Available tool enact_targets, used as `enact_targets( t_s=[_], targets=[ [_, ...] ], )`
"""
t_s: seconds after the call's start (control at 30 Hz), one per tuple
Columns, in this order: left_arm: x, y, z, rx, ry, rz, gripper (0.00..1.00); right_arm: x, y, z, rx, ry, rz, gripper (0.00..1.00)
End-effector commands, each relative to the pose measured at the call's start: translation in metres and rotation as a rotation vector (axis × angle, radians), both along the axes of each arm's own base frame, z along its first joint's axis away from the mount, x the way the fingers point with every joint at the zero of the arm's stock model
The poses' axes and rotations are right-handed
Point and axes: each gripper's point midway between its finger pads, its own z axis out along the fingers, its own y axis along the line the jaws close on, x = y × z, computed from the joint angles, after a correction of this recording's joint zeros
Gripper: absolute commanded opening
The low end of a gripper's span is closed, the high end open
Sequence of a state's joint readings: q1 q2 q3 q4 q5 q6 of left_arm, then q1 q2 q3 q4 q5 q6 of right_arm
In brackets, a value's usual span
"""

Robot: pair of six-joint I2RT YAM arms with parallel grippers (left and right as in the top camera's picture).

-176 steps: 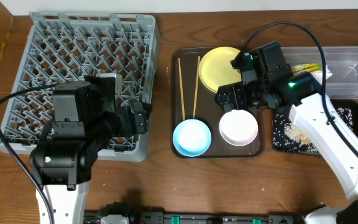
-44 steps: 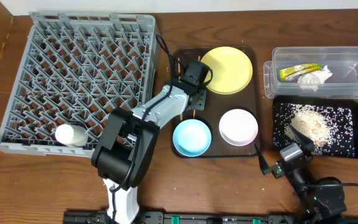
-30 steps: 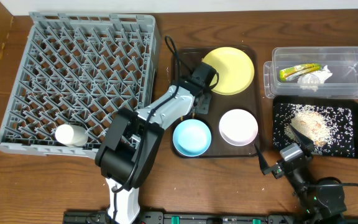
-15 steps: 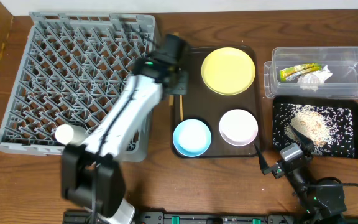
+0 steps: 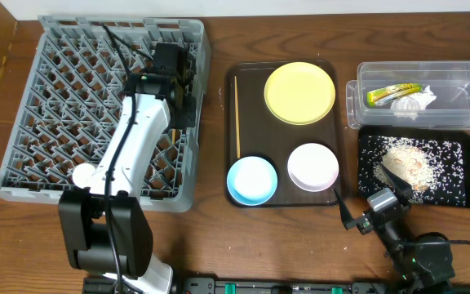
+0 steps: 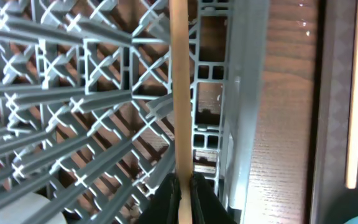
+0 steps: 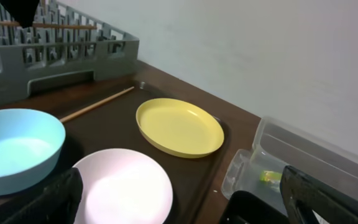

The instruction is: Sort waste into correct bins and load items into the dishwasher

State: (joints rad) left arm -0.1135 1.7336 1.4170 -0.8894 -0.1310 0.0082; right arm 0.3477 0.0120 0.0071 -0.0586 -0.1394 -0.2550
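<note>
Wooden counter (image 5: 219, 245). Overhead: left pincer (image 5: 175, 75) over right edge of dish rack (image 5: 72, 90); 1 chopstick (image 5: 237, 114) lying on brown tray (image 5: 251, 135). Left wrist: pincer pinching 2nd chopstick (image 6: 179, 93) above rack grid. Right wrist: right pincer (image 7: 182, 202) spread wide, low, facing yellow plate (image 7: 179, 127).

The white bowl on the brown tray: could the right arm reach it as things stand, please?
Probably yes: the right end effector sits beside the brown tray, facing the white bowl, with nothing between them.
</note>
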Motion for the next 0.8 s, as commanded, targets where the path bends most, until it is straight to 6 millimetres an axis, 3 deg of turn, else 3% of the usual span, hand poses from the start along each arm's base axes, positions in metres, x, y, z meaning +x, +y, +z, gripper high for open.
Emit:
enact_targets(
  t_s=[0.0, 0.07, 0.13, 0.23, 0.43, 0.53, 0.67, 0.77],
  targets=[
    [0.001, 0.002, -0.005, 0.037, 0.021, -0.078, 0.17, 0.001, -0.004, 0.0, -0.003, -0.004, -0.017, 0.99],
    [0.001, 0.001, -0.004, 0.036, 0.018, -0.078, 0.34, 0.001, -0.004, 0.0, -0.003, -0.004, -0.017, 0.99],
    [0.001, 0.0, 0.0, 0.029, 0.007, -0.058, 0.45, 0.001, -0.004, 0.0, -0.003, -0.004, -0.017, 0.99],
    [0.002, -0.012, 0.018, -0.04, -0.035, -0.017, 0.46, 0.001, -0.004, 0.0, -0.003, -0.004, -0.017, 0.99],
    [-0.002, -0.092, 0.045, -0.371, -0.083, -0.136, 0.46, 0.001, -0.004, 0.0, -0.003, -0.004, -0.017, 0.99],
    [-0.004, -0.115, 0.029, -0.348, -0.068, -0.168, 0.45, 0.001, -0.004, 0.0, -0.003, -0.003, -0.017, 0.99],
    [0.003, -0.114, -0.008, -0.204, -0.059, -0.107, 0.45, 0.001, -0.004, 0.0, -0.004, -0.003, -0.017, 0.99],
    [0.014, -0.125, -0.037, -0.19, -0.039, -0.118, 0.45, 0.001, -0.004, 0.0, -0.003, -0.003, -0.017, 0.99]
  ],
)
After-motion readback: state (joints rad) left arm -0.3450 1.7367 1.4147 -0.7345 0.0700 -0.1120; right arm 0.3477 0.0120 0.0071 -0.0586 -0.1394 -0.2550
